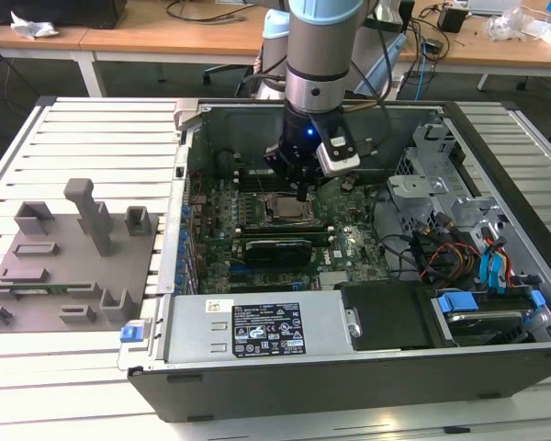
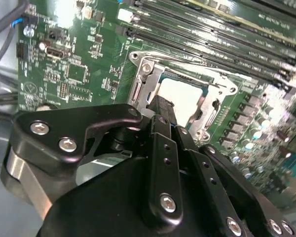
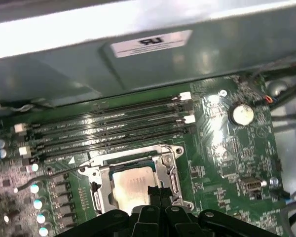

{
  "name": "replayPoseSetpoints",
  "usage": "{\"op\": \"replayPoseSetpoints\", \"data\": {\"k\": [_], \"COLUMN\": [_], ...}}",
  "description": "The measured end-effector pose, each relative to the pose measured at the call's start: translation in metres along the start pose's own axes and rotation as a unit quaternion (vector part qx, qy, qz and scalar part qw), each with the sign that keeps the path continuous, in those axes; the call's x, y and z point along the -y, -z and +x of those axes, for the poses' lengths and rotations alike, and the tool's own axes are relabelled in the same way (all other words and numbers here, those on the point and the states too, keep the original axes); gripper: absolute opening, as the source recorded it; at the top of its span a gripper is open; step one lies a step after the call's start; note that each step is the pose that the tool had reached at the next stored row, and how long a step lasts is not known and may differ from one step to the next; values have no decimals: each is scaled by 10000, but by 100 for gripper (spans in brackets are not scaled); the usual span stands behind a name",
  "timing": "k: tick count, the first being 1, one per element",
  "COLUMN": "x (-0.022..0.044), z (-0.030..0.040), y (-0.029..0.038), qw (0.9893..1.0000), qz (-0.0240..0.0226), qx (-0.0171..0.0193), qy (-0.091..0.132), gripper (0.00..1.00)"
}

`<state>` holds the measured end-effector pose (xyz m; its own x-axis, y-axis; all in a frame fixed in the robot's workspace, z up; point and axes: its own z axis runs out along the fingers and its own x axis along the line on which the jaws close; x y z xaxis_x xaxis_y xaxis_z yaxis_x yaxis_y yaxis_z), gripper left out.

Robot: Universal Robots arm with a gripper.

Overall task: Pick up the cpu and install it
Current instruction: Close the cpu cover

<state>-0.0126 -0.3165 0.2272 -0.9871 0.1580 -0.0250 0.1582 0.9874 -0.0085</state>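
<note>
White slatted table [image 1: 83,129] carries an open dark-grey computer case [image 1: 349,386]. At the exterior frame's centre, the flat silver-topped square cpu [image 1: 285,209] lies inside its metal-framed socket [image 3: 170,173]. The black gripper [image 1: 300,192], fingers pressed together and empty, hovers right over it. The chip looks light, stiff, slick and delicate underneath, so it is best held by opposite edges.

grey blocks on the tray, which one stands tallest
The T-topped post near the middle of the grey tray; it rises well above the low blocks around it.
</note>
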Motion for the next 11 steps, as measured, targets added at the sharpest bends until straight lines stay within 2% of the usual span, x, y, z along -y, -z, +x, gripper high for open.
{"op": "replayPoseSetpoints", "data": {"k": [3, 7, 11], "x": [12, 78, 113], "z": [-1, 13, 114], "y": [-16, -48, -64], "qw": [9998, 9993, 9990], "qz": [-5, -9, -11], "qx": [2, 3, 4], "qy": [206, 369, 445], "gripper": [11, 11, 11]}}
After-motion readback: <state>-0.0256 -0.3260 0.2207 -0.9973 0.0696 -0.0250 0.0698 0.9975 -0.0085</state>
